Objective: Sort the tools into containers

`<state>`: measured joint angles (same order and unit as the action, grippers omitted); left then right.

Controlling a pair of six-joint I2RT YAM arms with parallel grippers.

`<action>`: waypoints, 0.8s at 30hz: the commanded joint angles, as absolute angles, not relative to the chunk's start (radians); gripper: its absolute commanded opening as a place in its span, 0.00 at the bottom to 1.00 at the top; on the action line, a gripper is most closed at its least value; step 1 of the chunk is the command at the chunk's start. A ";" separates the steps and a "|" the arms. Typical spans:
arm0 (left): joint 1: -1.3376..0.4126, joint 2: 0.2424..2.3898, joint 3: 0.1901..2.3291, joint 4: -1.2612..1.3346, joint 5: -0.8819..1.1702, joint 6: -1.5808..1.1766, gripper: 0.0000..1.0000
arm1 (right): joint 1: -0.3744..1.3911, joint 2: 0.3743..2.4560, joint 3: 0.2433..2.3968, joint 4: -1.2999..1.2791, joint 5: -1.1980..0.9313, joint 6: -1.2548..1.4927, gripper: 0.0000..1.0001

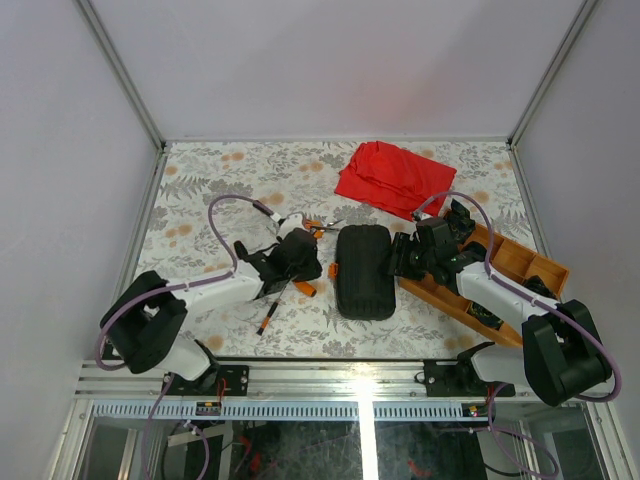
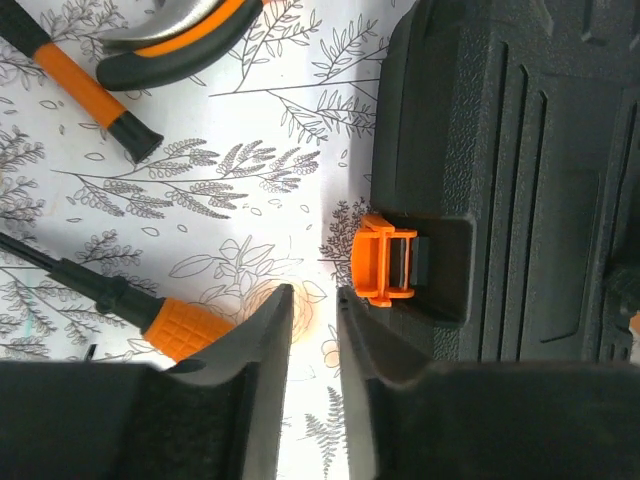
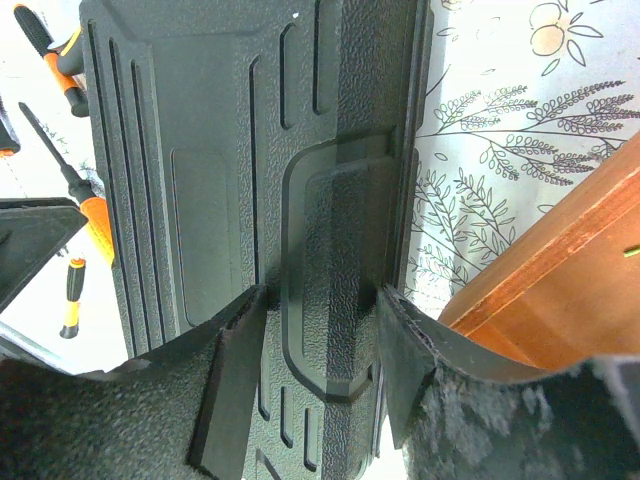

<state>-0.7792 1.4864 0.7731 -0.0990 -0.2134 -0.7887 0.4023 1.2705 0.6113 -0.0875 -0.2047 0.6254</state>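
1. Floral tabletop (image 1: 200,190), white walls (image 1: 330,60); closed tool case (image 1: 364,270) lies mid-table. Top view alone shows the red cloth (image 1: 395,178) behind it.
2. Your left claw (image 2: 313,295): jaws a slit apart, empty, just beside the orange latch (image 2: 383,260); screwdriver (image 2: 185,328) and pliers (image 2: 170,35) loose nearby.
3. Your right claw (image 3: 320,300): jaws astride the lid's raised panel (image 3: 330,250); gripping or not, cannot tell.

Laboratory robot cell: white panels (image 1: 330,60) in aluminium framing (image 1: 120,70) enclose a floral-covered counter (image 1: 220,190) and bolted robot arms (image 1: 205,290).
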 commanded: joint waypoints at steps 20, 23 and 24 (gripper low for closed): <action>-0.644 1.438 0.554 0.423 0.104 -0.861 0.44 | 0.397 1.288 0.597 -0.151 -0.145 0.588 0.54; -0.623 1.442 0.543 0.480 0.136 -0.862 0.44 | 0.397 1.290 0.598 -0.150 -0.147 0.588 0.54; -0.613 1.437 0.540 0.487 0.143 -0.862 0.44 | 0.397 1.290 0.595 -0.149 -0.149 0.587 0.54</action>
<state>-0.6403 1.4338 0.5583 0.3237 0.0734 -0.8524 0.4023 1.2701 0.6113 -0.0864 -0.2058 0.6254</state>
